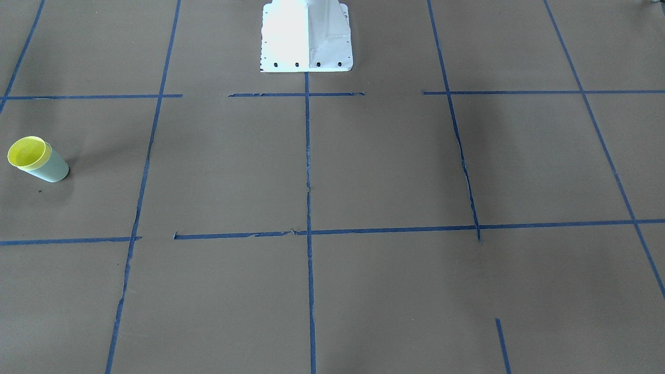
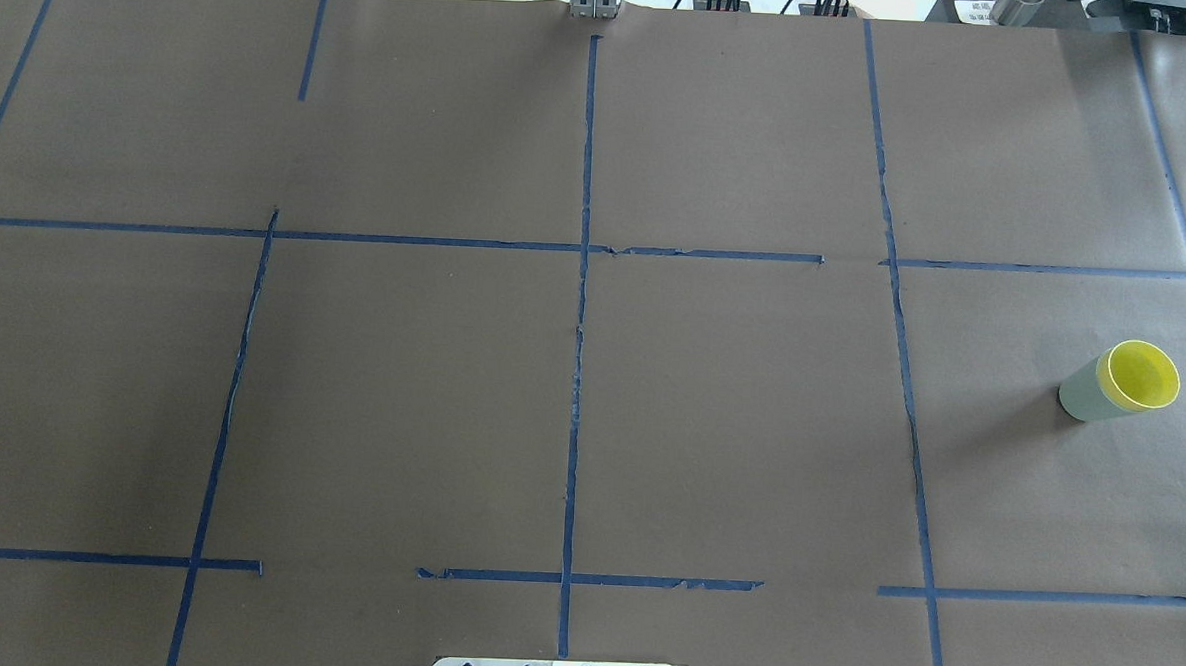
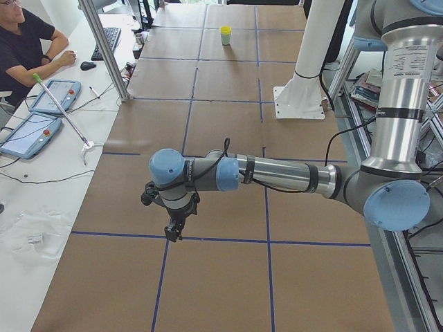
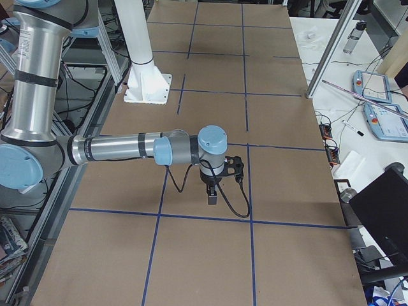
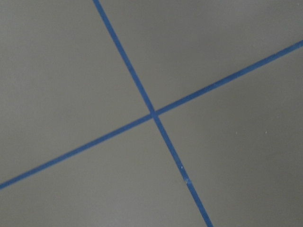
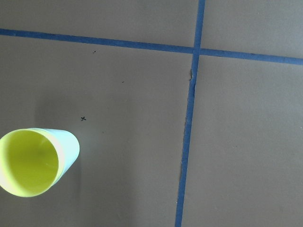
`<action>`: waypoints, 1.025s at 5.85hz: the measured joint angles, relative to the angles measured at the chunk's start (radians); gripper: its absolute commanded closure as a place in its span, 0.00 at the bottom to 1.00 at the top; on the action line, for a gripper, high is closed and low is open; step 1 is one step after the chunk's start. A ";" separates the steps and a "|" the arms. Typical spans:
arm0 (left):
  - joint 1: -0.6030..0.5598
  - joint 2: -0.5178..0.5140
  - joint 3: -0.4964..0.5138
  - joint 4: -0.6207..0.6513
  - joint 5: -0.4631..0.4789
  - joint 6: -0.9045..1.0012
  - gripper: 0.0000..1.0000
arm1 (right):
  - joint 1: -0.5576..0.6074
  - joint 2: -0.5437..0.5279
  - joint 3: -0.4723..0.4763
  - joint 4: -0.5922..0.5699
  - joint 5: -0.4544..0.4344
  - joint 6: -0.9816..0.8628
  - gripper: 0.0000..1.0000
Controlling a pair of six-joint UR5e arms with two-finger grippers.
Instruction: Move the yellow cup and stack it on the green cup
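1. A table point(image 2: 399, 415) is covered in brown paper and marked into rectangles by blue tape lines point(image 2: 577, 372), which are torn and wavy in places.
2. A small black cross point(image 6: 83, 118) is inked on the paper.
3. A white bench point(image 3: 41, 200) runs beside the table. On it lie a near tablet point(image 3: 31, 135) and a far tablet point(image 3: 55, 95), with a thin green-tipped rod point(image 3: 61, 111) slanting by them.
4. A person point(image 3: 21, 48) in a dark T-shirt sits at the bench, one hand near a mouse point(image 3: 87, 66). A keyboard point(image 3: 111, 41) lies beyond it.
5. A metal post point(image 3: 104, 48) stands at the table's edge.
6. A clear bottle point(image 4: 357, 37) stands upright on the bench.

The left pincer point(image 3: 172, 234) points down over the table point(image 3: 228, 283), far from the yellow cup point(image 3: 225, 30) nested in the green cup point(image 3: 225, 39).
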 measured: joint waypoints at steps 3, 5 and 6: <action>-0.008 0.031 -0.016 0.040 -0.010 -0.094 0.00 | 0.037 -0.020 -0.035 0.013 0.039 -0.004 0.00; -0.008 0.045 -0.047 0.068 -0.059 -0.099 0.00 | 0.070 -0.024 -0.019 0.006 0.036 -0.007 0.00; -0.005 0.044 -0.060 0.069 -0.063 -0.124 0.00 | 0.052 -0.023 -0.014 0.003 0.034 -0.009 0.00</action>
